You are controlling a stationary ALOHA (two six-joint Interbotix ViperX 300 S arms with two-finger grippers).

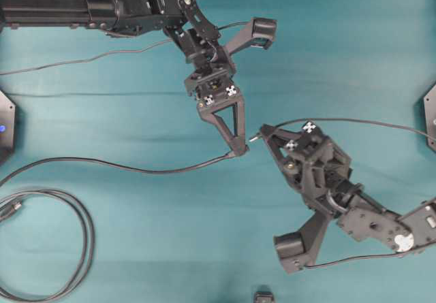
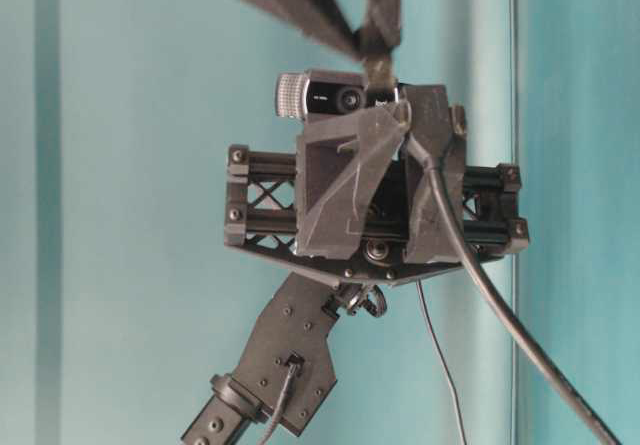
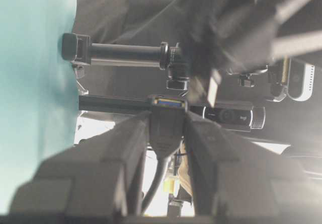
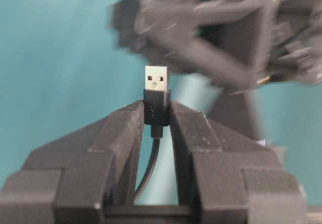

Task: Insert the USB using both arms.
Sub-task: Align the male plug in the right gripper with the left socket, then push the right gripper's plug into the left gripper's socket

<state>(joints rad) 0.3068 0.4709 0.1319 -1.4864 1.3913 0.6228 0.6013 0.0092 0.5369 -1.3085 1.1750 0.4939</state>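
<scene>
Plug (image 4: 156,79) juts past right gripper (image 4: 157,114) fingertips, collar pinched; socket (image 3: 167,103) clamped in left gripper (image 3: 166,126), tips near, apart. Risk: skewed approach jams plug on socket rim

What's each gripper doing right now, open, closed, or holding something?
Left gripper: closed on the black socket end of a cable.
Right gripper: closed on the USB, gripped by its black collar.
</scene>
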